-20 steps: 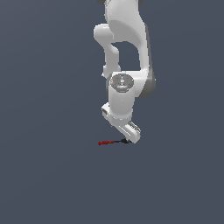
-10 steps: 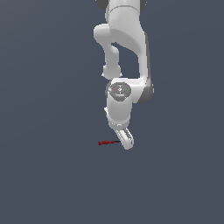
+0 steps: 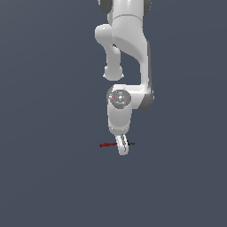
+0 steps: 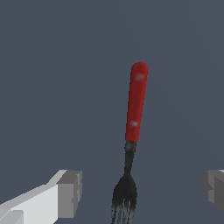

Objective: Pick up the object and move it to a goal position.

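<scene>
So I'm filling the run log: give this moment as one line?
phase: pre-grasp | gripper: open, straddling black fork end | red-handled black fork: lying flat, not held | lift: not begun

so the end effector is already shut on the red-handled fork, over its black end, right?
Not shut. The wrist view shows the end effector open: its fingers stand well apart on either side of the fork, touching nothing. The rest holds: it is over the fork's black end.

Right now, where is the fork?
In the wrist view the fork lies between the open gripper fingers; in the exterior view its red handle points left.
</scene>
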Action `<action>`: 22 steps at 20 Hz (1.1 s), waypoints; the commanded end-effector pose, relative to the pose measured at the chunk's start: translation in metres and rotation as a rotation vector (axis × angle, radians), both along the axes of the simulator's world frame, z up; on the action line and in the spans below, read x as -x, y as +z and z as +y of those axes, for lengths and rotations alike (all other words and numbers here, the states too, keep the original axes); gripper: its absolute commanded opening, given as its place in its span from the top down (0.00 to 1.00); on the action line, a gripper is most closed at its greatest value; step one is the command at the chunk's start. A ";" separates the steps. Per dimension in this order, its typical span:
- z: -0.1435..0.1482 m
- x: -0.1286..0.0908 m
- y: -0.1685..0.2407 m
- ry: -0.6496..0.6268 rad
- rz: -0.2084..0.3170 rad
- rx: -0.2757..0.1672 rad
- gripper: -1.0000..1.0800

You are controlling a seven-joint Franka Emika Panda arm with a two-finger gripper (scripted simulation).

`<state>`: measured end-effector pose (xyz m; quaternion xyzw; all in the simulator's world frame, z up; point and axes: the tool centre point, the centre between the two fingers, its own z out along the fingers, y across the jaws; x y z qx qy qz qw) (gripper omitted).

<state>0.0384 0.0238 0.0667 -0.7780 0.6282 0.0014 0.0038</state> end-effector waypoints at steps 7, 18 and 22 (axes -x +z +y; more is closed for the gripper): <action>-0.003 -0.001 -0.009 -0.107 0.003 0.007 0.04; -0.004 0.000 -0.024 -0.115 0.003 0.007 0.04; -0.004 0.001 -0.046 -0.118 0.003 0.007 0.04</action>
